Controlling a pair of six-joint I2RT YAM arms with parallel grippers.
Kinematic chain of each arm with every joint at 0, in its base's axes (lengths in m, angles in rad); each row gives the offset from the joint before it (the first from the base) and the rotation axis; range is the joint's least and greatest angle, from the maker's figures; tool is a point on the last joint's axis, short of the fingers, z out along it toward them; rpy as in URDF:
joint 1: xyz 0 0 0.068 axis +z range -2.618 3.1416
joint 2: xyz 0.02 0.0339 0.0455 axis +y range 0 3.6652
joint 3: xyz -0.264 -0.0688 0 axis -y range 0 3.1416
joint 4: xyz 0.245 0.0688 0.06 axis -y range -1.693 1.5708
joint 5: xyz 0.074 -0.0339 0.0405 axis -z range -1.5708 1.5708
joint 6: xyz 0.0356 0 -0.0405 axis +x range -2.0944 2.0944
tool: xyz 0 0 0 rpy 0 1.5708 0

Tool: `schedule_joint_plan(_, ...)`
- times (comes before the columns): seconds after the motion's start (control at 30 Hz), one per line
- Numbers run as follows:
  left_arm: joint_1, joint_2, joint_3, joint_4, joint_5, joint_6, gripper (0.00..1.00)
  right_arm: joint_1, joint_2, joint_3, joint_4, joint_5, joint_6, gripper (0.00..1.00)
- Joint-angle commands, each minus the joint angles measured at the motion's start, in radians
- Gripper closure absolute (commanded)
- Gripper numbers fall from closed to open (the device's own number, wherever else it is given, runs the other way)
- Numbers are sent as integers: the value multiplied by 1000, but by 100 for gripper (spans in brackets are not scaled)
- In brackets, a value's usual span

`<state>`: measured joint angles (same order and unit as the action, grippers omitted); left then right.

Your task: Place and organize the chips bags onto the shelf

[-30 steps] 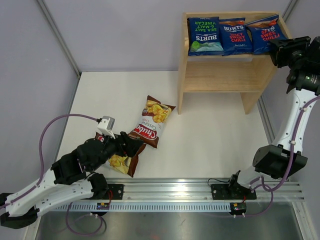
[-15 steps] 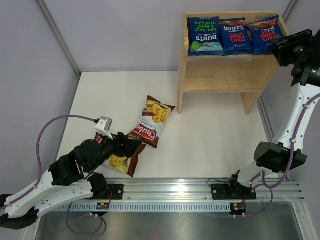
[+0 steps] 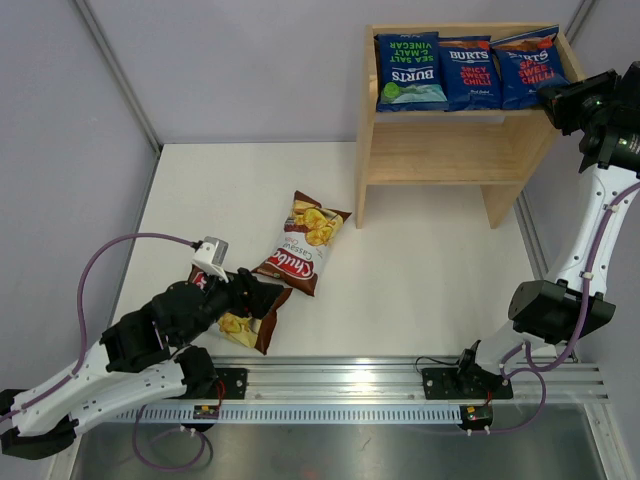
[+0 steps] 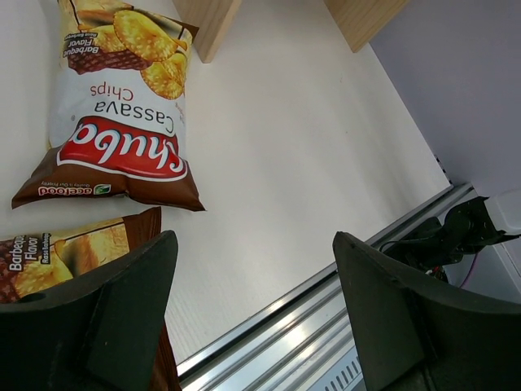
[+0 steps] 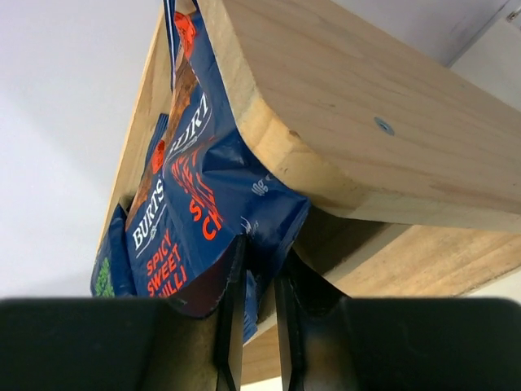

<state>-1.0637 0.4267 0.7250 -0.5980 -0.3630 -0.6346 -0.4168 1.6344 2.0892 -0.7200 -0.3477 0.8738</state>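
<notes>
three blue bags (image 3: pixel 470 70) sit in a row on the top tier of the shelf (image 3: pixel 450 150), upper right of the top view. the right gripper (image 5: pixel 259 269) pinches the rightmost blue bag (image 5: pixel 203 187) by its lower corner, jaws narrow. on the table (image 3: pixel 420 270), left of centre, lie two brown bags: the far brown bag (image 3: pixel 304 243) and, just beside it, the near brown bag (image 3: pixel 245 325). the left gripper (image 4: pixel 252 244) hovers over the near one, jaws wide and holding nothing.

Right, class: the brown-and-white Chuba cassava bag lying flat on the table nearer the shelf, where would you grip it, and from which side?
Grip the brown-and-white Chuba cassava chips bag by its dark-brown end seam, coming from the near side, where the open left gripper sits. It lies flat on the white table, so its puffed middle looks hard to pinch; that edge faces the gripper.
</notes>
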Motion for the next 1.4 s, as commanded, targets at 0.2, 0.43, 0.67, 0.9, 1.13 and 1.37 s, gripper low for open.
schedule_joint_plan(0.2,2,-20,5,20,16,19,20,-2,77,60,11,-122,59,78)
schedule_joint_plan(0.43,2,-25,5,4,4,18,20,-13,142,223,-125,-110,-1,49)
schedule_joint_plan(0.67,1,12,22,-32,-47,9,16,-25,91,255,-162,-27,-16,24)
schedule_joint_plan(0.9,1,102,82,-141,-185,-17,1,-28,30,226,-162,-8,-30,1)
schedule_joint_plan(1.13,69,268,181,-111,-151,45,1,-30,-180,-1,-56,49,-96,0)
schedule_joint_plan(1.37,503,459,195,130,448,265,1,-28,-676,-643,368,-297,-84,1)
